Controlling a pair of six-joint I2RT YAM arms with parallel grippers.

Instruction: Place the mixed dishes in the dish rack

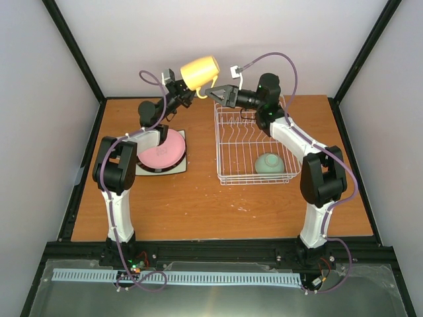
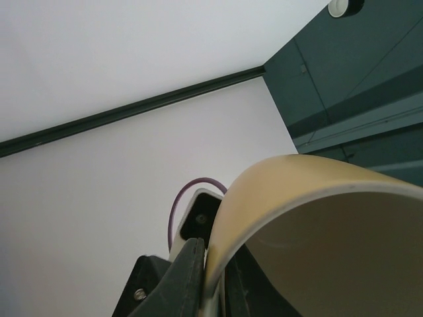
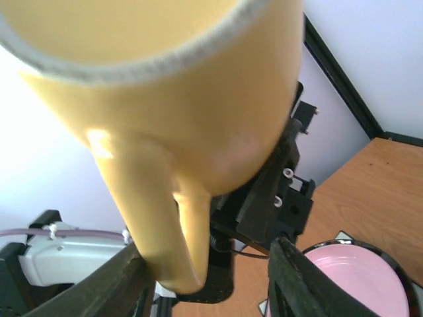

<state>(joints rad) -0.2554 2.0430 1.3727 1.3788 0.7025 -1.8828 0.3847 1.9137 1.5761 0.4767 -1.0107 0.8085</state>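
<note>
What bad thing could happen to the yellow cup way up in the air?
1. The left gripper pinches only the rim of the yellow mug, high in the air, so it might slip out and fall.
2. The right gripper is open around the handle. If the left one lets go before it closes, the mug could drop, maybe onto the pink plate or the dish rack.

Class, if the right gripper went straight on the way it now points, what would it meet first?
Most likely the looped handle of the glossy yellow mug held aloft by the left gripper; it sits just ahead of the open right gripper.
</note>
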